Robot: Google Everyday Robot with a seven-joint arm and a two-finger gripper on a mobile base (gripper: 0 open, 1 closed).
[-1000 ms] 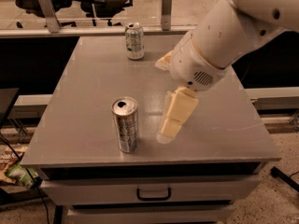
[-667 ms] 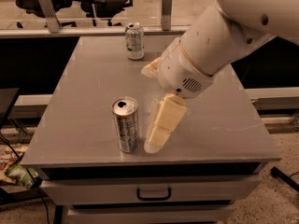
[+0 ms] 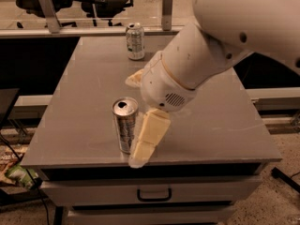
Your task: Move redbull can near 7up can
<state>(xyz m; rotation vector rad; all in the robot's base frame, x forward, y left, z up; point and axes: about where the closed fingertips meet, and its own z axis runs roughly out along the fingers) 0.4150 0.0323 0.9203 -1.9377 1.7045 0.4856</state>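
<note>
**A:** Gripper (image 3: 134,121) status?

**B:** Spread wide, holding nothing. Near finger (image 3: 149,136) hangs down by the front edge of the table (image 3: 225,125). Far finger (image 3: 135,78) pokes out behind it, toward the back. Arm (image 3: 201,60) comes in from upper right.

**A:** What's changed vs 1 s ago?

**B:** Whole hand slid left & toward the front. It was clearly right of the redbull can (image 3: 124,125) w/ a gap. Now the near finger is just beside the can's right side, maybe touching, can't tell. Can itself hasn't budged: upright, tab top showing.

**A:** So the can's between the fingers?

**B:** Imo it's at the mouth of the gap, not fully in. Reads as approach, pre-grasp.

**A:** Where do the cans sit?

**B:** Redbull near the front edge, left of centre. 7up can (image 3: 135,41) upright at the back edge, well apart from it.

**A:** Meaning for the task?

**B:** No carry yet. Next move prob needs the hand a bit further left so both fingers flank the can, then close. Risk is the near finger nudging that slim can over, and it's close to the edge.
</note>
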